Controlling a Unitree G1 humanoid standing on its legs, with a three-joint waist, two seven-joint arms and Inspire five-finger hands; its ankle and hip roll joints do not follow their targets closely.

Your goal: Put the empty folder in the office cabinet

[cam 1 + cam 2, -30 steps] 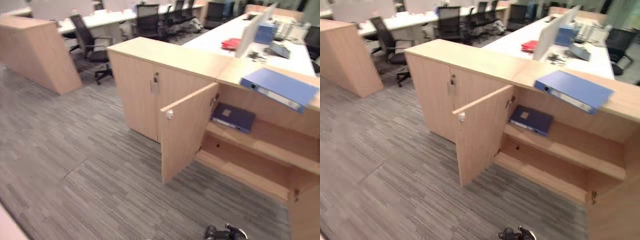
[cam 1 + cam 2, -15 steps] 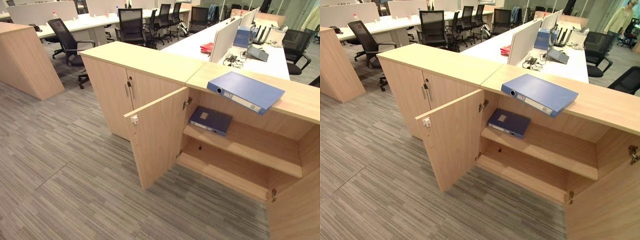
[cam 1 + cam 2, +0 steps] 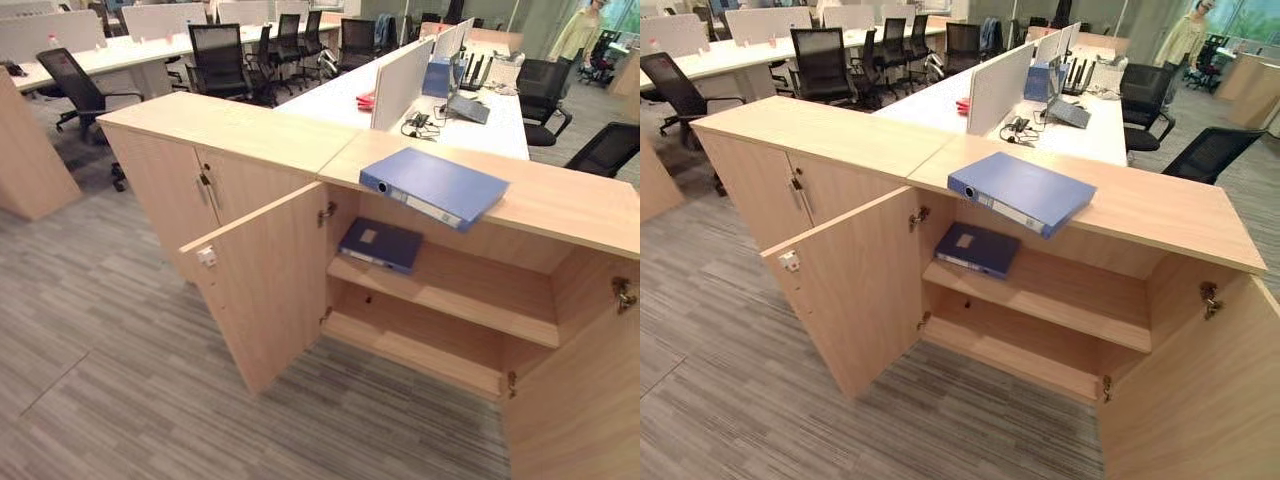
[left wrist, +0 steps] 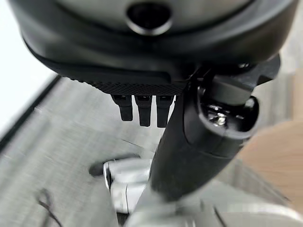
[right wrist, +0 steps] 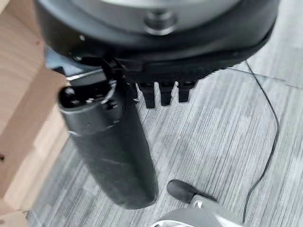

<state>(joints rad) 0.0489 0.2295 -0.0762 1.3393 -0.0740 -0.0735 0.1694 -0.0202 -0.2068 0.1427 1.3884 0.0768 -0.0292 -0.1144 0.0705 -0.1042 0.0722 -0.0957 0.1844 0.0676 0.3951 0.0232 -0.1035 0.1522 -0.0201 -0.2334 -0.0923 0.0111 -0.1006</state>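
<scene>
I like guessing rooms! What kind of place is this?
Most likely an open-plan office: long white desks with dividers, black swivel chairs, and a wooden cabinet holding blue folders.

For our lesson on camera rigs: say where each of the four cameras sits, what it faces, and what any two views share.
Left eye: on the head, looking down at the open cabinet and folder on top.
Right eye: beside it, showing the same scene.
Left wrist: on that arm, facing carpet past the left hand.
Right wrist: likewise, past the right hand.
Both wrist views share grey carpet.

Blue folder (image 3: pixel 435 186) lies flat atop the open cabinet (image 3: pixel 560 205), one corner overhanging the front edge, spine forward.
</scene>
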